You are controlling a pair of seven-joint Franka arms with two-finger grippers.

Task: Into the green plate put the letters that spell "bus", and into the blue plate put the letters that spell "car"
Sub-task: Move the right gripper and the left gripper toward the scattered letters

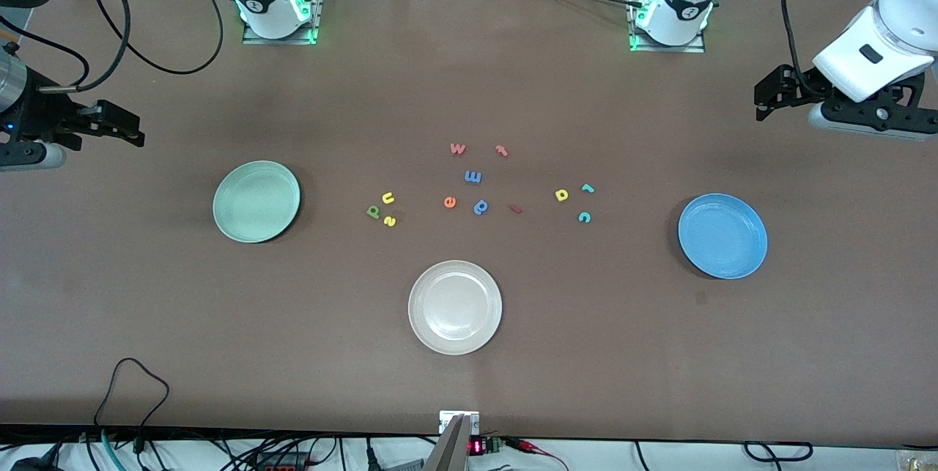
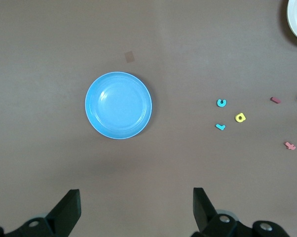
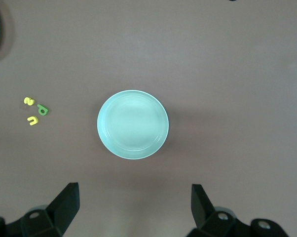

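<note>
Front view shows the cream plate [image 1: 455,307] nearest. Farther lie the green plate [image 1: 256,201] and blue plate [image 1: 722,236], both bare. Between them sit green b [image 1: 373,212], yellow u [image 1: 388,198], s [image 1: 390,221], then teal c [image 1: 584,217], r [image 1: 587,187], yellow a [image 1: 561,195]. Left pincer [image 2: 137,207] and right pincer [image 3: 134,205] wait, released, over the table's [image 1: 469,90] ends.
</note>
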